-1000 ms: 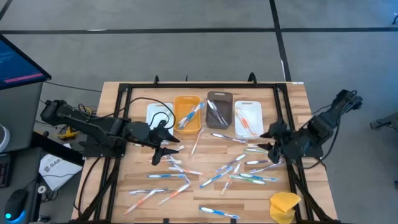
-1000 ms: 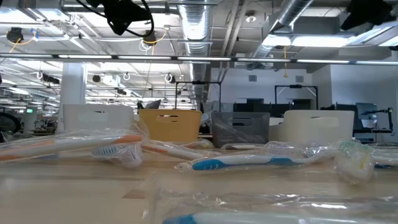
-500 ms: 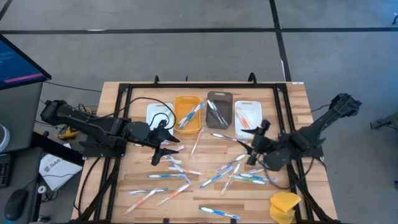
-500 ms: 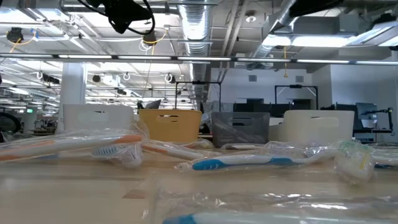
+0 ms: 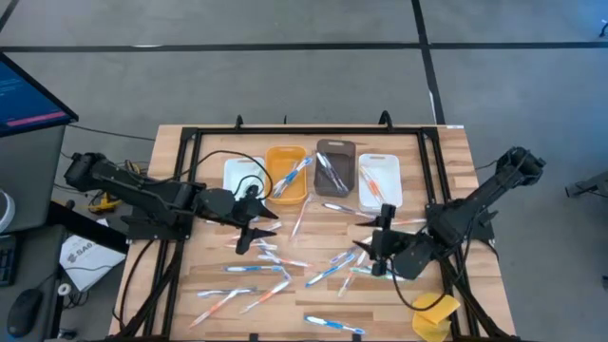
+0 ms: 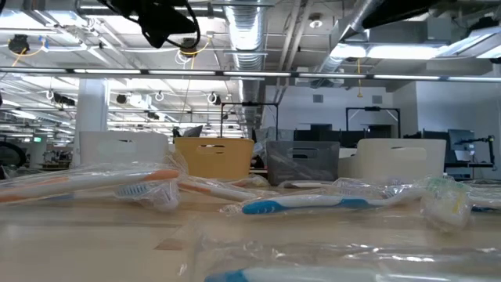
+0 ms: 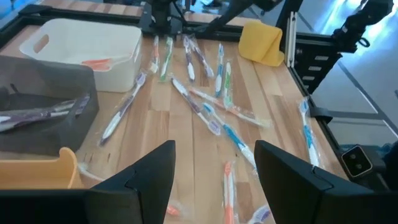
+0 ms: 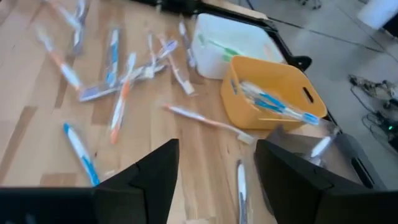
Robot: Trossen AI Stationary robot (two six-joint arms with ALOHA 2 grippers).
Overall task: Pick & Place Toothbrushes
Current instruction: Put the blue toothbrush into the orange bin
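**A:** High view is giving us the whole table (image 5: 446, 142): toothbrushes (image 5: 334, 265) are lying scattered over the wood in front of the bins, and a few are already sitting inside them. The left gripper (image 5: 255, 228) is hovering just in front of the white bin (image 5: 228, 171), fingers spread and holding nothing. The right gripper (image 5: 376, 249) is hanging over the thick of the scatter, released as well, nothing between its fingers.

**B:** How are these going to handle, do you think?

**A:** Light and stiff, I'm guessing. Thin plastic sticks, and many are looking wrapped in clear film, so I'm expecting them to be slippery. They're lying flat, and several are crossing each other, so a pinch across the middle of the handle, on one lying apart from its neighbours, is looking safest.

**B:** And the count?

**A:** Four bins in a row at the far side: that white one, an orange bin (image 5: 285, 176), a grey bin (image 5: 333, 167) and another white bin (image 5: 378, 180). One yellow sponge-like lump (image 5: 435, 314) is sitting at the near right corner. Loose toothbrushes I'm counting at roughly two dozen, though the overlaps are stopping an exact tally. The orange, grey and right-hand white bins are each holding a few; the left wrist view is showing an orange-handled one in a white bin (image 7: 81, 46).
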